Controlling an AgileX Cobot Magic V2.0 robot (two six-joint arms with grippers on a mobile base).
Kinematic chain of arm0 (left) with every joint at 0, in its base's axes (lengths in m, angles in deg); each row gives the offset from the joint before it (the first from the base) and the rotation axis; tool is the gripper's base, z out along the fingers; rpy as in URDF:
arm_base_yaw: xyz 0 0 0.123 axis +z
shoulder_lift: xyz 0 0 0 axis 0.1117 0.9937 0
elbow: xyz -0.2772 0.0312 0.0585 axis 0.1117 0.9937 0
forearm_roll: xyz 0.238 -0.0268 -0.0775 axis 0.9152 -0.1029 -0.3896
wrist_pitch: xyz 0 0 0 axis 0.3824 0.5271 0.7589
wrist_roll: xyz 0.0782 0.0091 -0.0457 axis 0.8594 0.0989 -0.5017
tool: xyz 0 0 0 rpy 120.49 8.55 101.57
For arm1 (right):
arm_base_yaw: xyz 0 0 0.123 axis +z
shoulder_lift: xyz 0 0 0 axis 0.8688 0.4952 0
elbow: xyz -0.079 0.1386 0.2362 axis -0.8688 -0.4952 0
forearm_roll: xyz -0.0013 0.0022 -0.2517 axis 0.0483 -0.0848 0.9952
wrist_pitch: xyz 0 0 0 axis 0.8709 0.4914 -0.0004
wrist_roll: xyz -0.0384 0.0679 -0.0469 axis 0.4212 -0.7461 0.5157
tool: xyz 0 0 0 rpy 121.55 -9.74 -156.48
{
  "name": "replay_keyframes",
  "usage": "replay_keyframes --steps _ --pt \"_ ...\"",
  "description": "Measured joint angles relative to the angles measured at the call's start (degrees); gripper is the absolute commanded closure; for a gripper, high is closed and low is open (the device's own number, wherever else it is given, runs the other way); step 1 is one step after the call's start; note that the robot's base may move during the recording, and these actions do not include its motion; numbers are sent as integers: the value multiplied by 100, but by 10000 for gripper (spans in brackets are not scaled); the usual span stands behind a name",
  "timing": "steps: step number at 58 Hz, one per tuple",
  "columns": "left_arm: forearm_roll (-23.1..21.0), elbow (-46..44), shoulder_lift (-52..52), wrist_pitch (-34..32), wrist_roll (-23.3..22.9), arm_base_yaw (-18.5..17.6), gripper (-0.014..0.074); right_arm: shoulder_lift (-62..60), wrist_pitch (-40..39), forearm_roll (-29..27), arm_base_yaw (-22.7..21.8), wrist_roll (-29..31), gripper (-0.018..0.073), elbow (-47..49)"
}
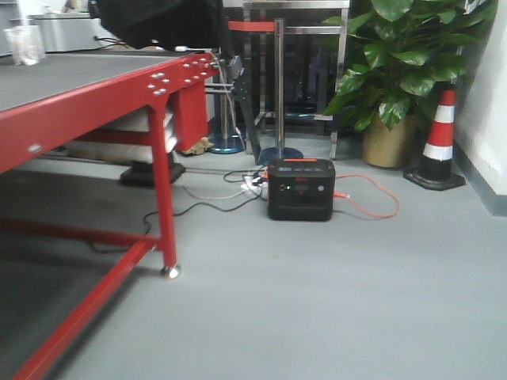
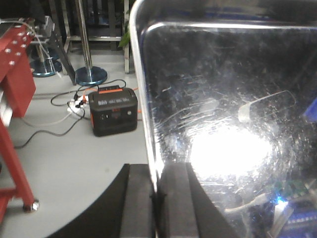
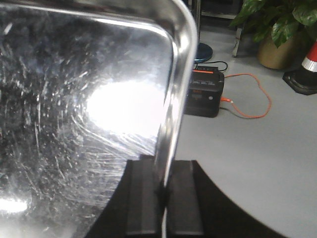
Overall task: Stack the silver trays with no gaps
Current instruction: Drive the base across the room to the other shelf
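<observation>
While each tool pinches only a thin rim, the hold looks slim to me. The left tool is pressed onto one edge of the silver tray, the right tool onto what seems the opposite edge, and the tray hangs in the air, clear of the red table, grey floor beyond it. Slick steel could slide or swivel between the pads if the arms move unevenly, dropping it towards the power box and cables.

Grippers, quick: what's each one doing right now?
Left gripper: jaws closed on a silver tray rim.
Right gripper: jaws closed on a silver tray rim.
</observation>
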Motion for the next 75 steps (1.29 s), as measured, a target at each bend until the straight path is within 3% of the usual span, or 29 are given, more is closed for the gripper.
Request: replay_keyframes --steps 75 --pt "33 0 0 1 0 0 616 0 -80 -30 0 0 638 0"
